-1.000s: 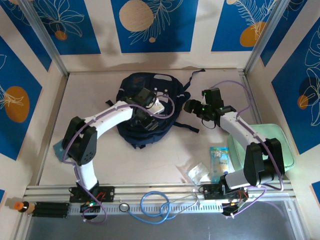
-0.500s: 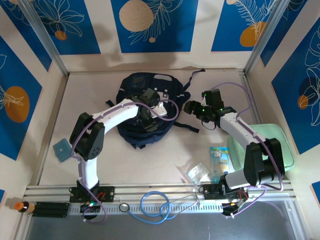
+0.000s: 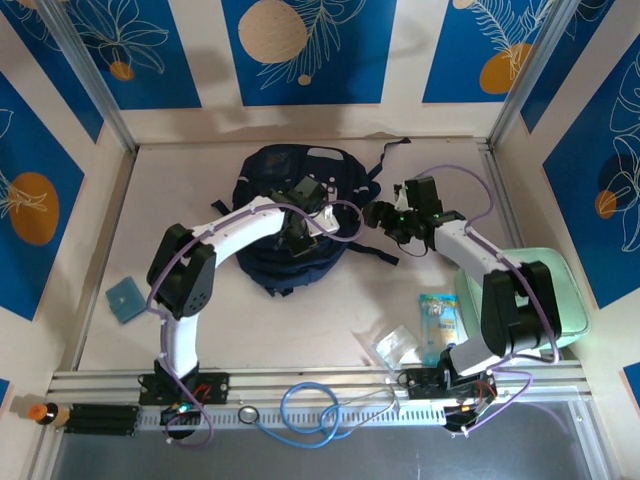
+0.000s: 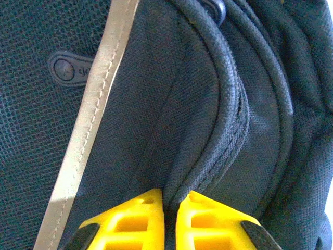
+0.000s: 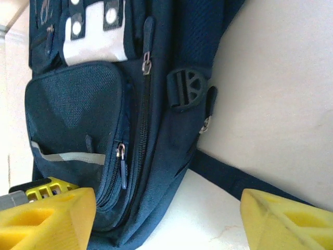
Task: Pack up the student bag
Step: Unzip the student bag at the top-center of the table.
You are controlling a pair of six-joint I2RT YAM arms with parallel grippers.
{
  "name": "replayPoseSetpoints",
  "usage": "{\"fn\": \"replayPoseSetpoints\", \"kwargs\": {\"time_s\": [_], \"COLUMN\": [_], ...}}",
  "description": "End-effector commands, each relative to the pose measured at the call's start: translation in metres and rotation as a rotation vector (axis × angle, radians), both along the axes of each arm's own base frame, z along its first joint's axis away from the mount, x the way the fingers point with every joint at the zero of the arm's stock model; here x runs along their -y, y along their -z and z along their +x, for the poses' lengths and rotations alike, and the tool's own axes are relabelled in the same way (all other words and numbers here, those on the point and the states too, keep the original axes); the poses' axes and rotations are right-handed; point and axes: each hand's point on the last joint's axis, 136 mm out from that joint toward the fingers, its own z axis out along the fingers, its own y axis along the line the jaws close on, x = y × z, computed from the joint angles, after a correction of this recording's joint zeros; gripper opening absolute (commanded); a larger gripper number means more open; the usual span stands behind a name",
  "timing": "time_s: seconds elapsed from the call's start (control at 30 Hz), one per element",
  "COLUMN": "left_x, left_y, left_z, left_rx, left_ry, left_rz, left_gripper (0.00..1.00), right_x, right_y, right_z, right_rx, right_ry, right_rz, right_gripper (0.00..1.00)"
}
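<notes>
The left gripper [image 4: 170,212] is pressing its two yellow fingers [image 4: 138,221] almost together, and they are pinching a fold of navy fabric with a thick corded seam on the student bag [image 3: 275,165]; only the cloth is sitting between the jaws. A pale stripe [image 4: 88,130] is running on the bag just beside this fold. The right gripper [image 5: 166,219] is holding its jaws wide apart and is gripping nothing; it is hovering near the right side of the bag, close to a black strap [image 5: 234,174] that is lying on the desk [image 3: 300,320], but I cannot tell if it is touching it. The bag is lying flat at the far middle of the desk, and the right wrist view is showing its grey-white patch [image 5: 93,44] and one black buckle [image 5: 186,89]. Counting the things: there is one bag, one mint green case [image 3: 570,305] at the right edge of the desk, one small packet [image 3: 438,312] just beside the case, one clear plastic bag [image 3: 392,347] near the front edge, one teal square [image 3: 126,298] near the left edge, and one blue cable [image 3: 305,405] coiling along the front edge.
</notes>
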Motion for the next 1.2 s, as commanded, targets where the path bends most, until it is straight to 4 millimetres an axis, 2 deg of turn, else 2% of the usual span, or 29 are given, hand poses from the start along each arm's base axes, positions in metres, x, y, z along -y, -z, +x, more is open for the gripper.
{"fn": "replayPoseSetpoints", "kwargs": {"time_s": [0.0, 0.03, 0.2, 0.37, 0.63, 0.8, 1.17], "left_x": [0.003, 0.005, 0.017, 0.015, 0.013, 0.013, 0.016], "left_y": [-0.027, -0.032, -0.054, -0.057, -0.051, -0.052, -0.058], "left_z": [-0.001, -0.003, -0.006, -0.008, -0.012, -0.011, -0.009], "left_rx": [0.042, 0.05, 0.083, 0.091, 0.075, 0.08, 0.09], "left_ry": [-0.026, -0.024, -0.002, -0.012, -0.024, -0.025, -0.03], "left_rz": [-0.069, -0.096, -0.211, -0.217, -0.218, -0.221, -0.239], "left_gripper": [0.03, 0.0, 0.0, 0.0, 0.0, 0.0, 0.0], "right_x": [-0.024, -0.028, -0.051, -0.051, -0.055, -0.064, -0.075], "right_y": [-0.016, -0.016, -0.019, -0.005, 0.014, 0.021, 0.051], "right_z": [0.014, 0.02, 0.053, 0.095, 0.136, 0.14, 0.12], "right_rx": [0.038, 0.04, 0.033, 0.001, -0.015, -0.01, -0.067], "right_ry": [-0.096, -0.11, -0.201, -0.184, -0.209, -0.271, -0.373], "right_rz": [0.093, 0.108, 0.189, 0.224, 0.163, 0.17, 0.134], "right_gripper": [0.7, 0.66, 0.51, 0.49, 0.52, 0.52, 0.54]}}
